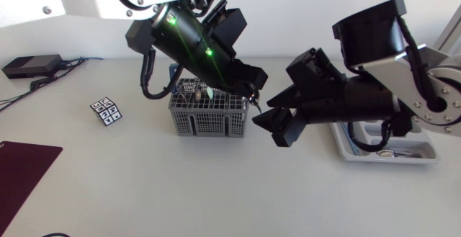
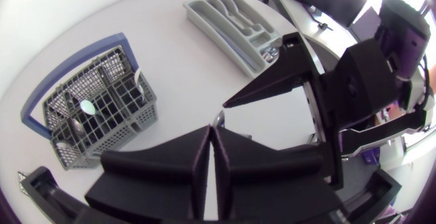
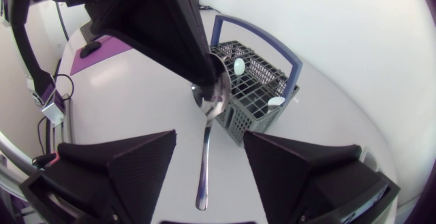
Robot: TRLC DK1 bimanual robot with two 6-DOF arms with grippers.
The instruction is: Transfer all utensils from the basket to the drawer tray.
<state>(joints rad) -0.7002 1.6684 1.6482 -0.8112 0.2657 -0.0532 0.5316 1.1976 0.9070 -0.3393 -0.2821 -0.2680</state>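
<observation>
My left gripper is shut on the bowl of a metal spoon, to the right of the grey wire basket. The spoon's handle hangs down between the fingers of my right gripper. That gripper is open, and neither finger touches the handle. In the left wrist view my left gripper shows its fingers pressed together, with the right gripper just ahead of it. The basket still holds several utensils. The grey drawer tray lies at the far right, partly hidden under my right arm.
A small patterned cube sits left of the basket. A maroon mat lies at the table's left edge, and a black box with cables at the back left. The tray holds a few utensils.
</observation>
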